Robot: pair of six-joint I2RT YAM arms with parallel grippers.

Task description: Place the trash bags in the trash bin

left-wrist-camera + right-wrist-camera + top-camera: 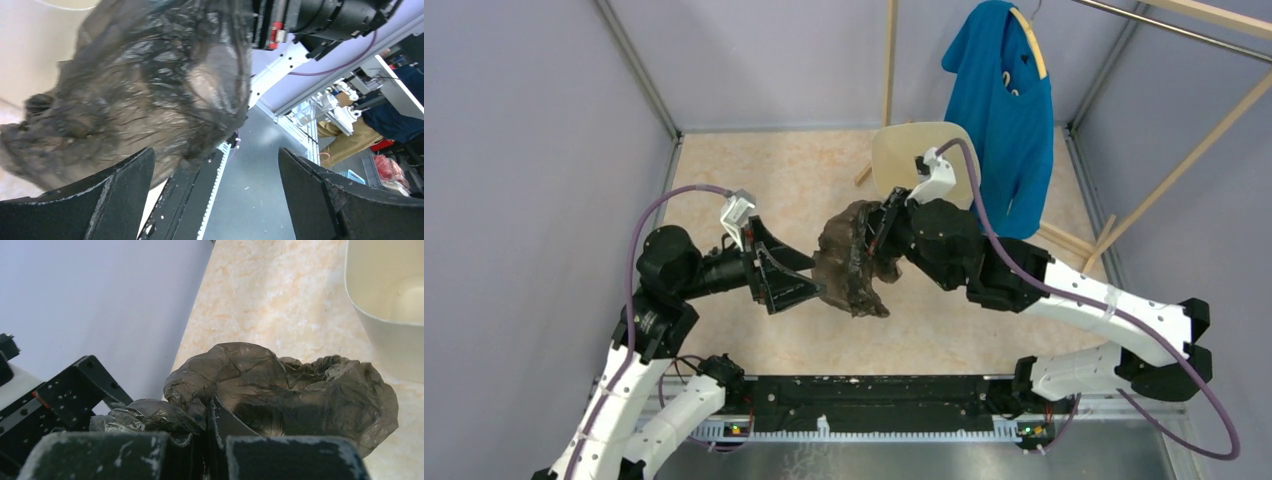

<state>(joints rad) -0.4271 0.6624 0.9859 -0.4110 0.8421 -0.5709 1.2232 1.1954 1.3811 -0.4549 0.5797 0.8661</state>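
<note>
The trash bag (852, 262) is a wrinkly, glossy brownish-grey film bundle held in the air between the two arms. My right gripper (879, 232) is shut on the bag's upper right edge; in the right wrist view (212, 412) the bag (300, 390) bulges out past the closed fingers. My left gripper (809, 285) is open beside the bag's left side, apart from it or just touching; in the left wrist view (215, 175) the bag (150, 85) hangs above the spread fingers. The cream-beige trash bin (902, 150) stands behind the right wrist, also seen in the right wrist view (390, 310).
A blue T-shirt (1009, 110) hangs on a wooden rack (1184, 165) at the back right. Grey walls (534, 150) close in the marbled beige floor (774, 170). A black rail (874, 400) runs along the near edge between the arm bases.
</note>
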